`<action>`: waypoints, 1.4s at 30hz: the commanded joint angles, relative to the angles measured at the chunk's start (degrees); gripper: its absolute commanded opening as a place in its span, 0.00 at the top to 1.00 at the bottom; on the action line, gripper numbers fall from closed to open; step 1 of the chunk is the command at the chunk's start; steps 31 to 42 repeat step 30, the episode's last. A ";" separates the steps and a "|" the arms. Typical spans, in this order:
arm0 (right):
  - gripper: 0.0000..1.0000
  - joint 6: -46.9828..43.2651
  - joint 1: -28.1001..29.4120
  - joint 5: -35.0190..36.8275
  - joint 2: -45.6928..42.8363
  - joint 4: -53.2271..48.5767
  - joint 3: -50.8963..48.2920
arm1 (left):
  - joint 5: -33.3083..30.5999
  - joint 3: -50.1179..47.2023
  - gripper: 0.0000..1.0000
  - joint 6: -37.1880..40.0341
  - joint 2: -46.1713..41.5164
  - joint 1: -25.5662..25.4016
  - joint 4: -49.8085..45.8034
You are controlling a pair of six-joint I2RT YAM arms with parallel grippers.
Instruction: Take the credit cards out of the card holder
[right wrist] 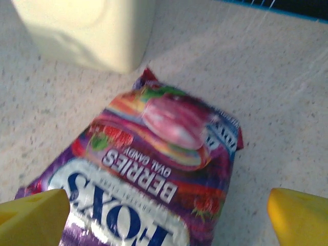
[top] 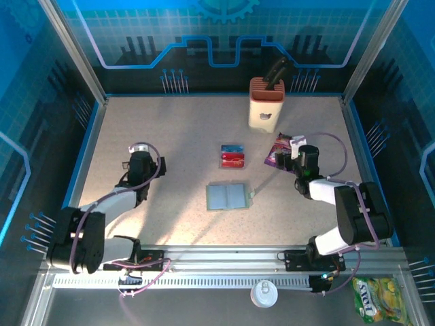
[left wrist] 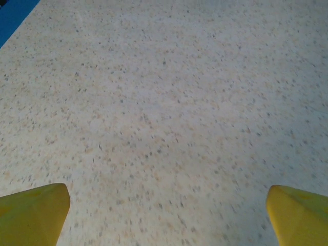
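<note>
Around the middle of the worktop (top: 170,136), a little toward its near edge: the card holder (top: 228,197), opened flat in two panels. Looks thin, light and limp at the fold, so likely to skate if nudged. Would want one panel pinned down during any pull.

Just beyond it toward the far edge, apart from it: the credit cards (top: 232,155), one just beside the other, blue farther, red nearer. Appear to be still tucked in a clear-edged holder of their own. Judged stiff, very thin, nearly weightless and slick. Lie flush in that holder, so hard to get a fingertip under. Best taken by tipping a long edge up, then pinching across the narrow width near a corner.

Toward the left edge: the left gripper (top: 139,153), over bare worktop, yellow fingertips (left wrist: 31,215) spread wide, nothing between them.

Toward the right edge: the right gripper (top: 304,153), likewise spread wide and pinching nothing, poised over a Fox's berries candy packet (right wrist: 154,174), with the orange-and-cream block (right wrist: 87,31) just past it.
</note>
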 commanded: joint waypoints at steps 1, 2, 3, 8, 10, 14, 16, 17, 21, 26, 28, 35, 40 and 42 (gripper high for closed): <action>0.00 1.52 -1.40 -3.47 2.79 17.41 -5.55 | 5.48 -2.22 0.01 1.75 2.78 3.42 18.57; 0.00 1.37 -1.40 -3.17 3.30 21.60 -7.18 | 6.89 -2.92 0.01 1.71 3.48 3.97 21.68; 0.00 1.55 -1.82 -4.79 2.28 21.76 -8.21 | 8.60 -4.27 0.01 1.90 4.76 4.66 26.57; 0.00 2.37 -2.22 -3.74 2.68 19.56 -6.62 | 16.51 -6.62 0.01 2.26 12.06 6.51 37.56; 0.00 2.98 -2.18 -1.83 2.74 18.08 -5.87 | 17.15 -7.06 0.01 2.64 14.69 6.60 41.40; 0.00 2.93 -2.03 -1.43 2.75 17.19 -5.45 | 18.61 -3.69 0.01 3.41 13.90 6.39 33.60; 0.00 2.83 -1.91 -1.30 2.75 17.25 -5.45 | 16.70 -3.64 0.01 4.35 14.31 5.45 34.15; 0.00 2.85 -1.92 -1.33 2.75 17.30 -5.45 | 16.80 -3.41 0.01 4.21 14.10 5.38 33.33; 0.00 2.56 -1.82 -1.57 2.76 17.09 -5.36 | 18.16 -2.98 0.01 5.04 14.21 5.11 32.73; 0.00 2.56 -2.14 -3.01 2.75 16.15 -4.90 | 18.54 -2.89 0.01 5.19 14.25 5.10 32.50; 0.00 2.39 -2.20 -3.27 2.76 16.62 -5.10 | 18.47 -2.86 0.01 5.19 14.25 5.10 32.51; 0.00 2.57 -2.15 -2.51 2.68 17.79 -5.83 | 18.47 -2.88 0.01 5.19 14.21 5.11 32.48; 0.00 2.57 -2.15 -2.51 2.68 17.79 -5.83 | 18.47 -2.88 0.01 5.19 14.21 5.11 32.48; 0.00 2.57 -2.15 -2.51 2.68 17.79 -5.83 | 18.47 -2.88 0.01 5.19 14.21 5.11 32.48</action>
